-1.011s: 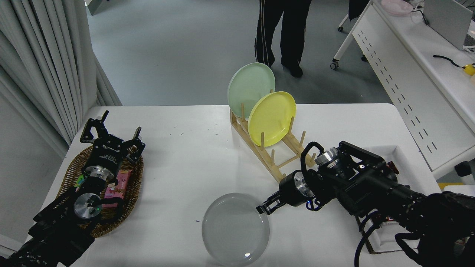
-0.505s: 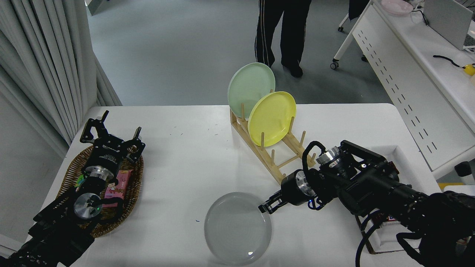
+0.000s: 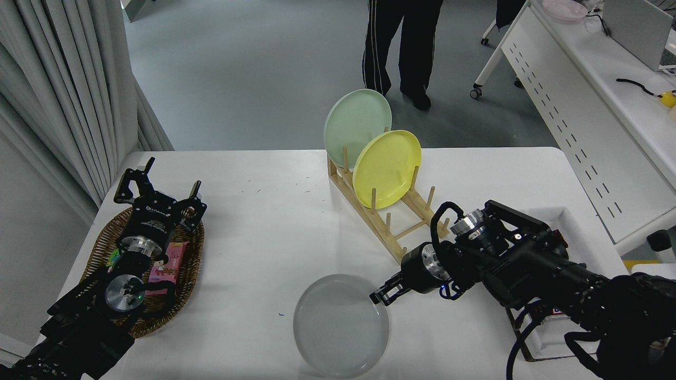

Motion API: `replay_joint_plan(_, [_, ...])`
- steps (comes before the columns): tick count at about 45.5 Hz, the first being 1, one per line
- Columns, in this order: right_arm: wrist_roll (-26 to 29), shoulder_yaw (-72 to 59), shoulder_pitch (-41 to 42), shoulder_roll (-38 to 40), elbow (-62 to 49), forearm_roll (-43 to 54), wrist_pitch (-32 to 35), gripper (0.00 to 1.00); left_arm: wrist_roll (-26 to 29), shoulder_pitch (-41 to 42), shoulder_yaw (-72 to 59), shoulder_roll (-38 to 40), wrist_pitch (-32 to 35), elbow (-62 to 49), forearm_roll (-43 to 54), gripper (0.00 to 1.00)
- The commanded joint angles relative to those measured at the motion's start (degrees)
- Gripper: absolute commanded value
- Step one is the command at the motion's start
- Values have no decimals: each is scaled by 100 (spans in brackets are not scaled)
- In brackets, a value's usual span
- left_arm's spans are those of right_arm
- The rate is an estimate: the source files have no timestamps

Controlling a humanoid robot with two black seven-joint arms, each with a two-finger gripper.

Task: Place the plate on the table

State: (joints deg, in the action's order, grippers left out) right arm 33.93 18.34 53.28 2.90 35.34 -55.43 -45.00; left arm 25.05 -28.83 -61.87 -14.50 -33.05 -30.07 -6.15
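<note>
The light grey-white plate [image 3: 339, 327] lies low over the white table [image 3: 264, 221] near its front edge, roughly flat; I cannot tell if it touches the surface. My right gripper [image 3: 381, 295] comes in from the right and is shut on the plate's upper right rim. My left gripper [image 3: 158, 184] is parked open at the lower left, over a wicker basket.
A wooden rack [image 3: 393, 232] at the table's middle back holds a pale green plate [image 3: 356, 126] and a yellow plate [image 3: 387, 168] upright. The wicker basket [image 3: 191, 264] holds snack packets. A white tray [image 3: 573, 221] sits under my right arm. A person [image 3: 404, 47] stands beyond the table.
My right gripper and the plate have shifted slightly to the right and a little toward the table's front. The left arm has not moved.
</note>
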Motion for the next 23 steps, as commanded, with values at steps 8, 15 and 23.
replay_joint_plan(8, [8,56,16,18,8,-20,0,100,0,0,0,0,0,1,0,100])
replay_joint_plan(15, [8,240,59,35,43,6,0,100,0,0,0,0,0,1,0,100])
replay_joint_plan(23, [17,328,367,53,192,-64,0,100,0,0,0,0,0,1,0,100])
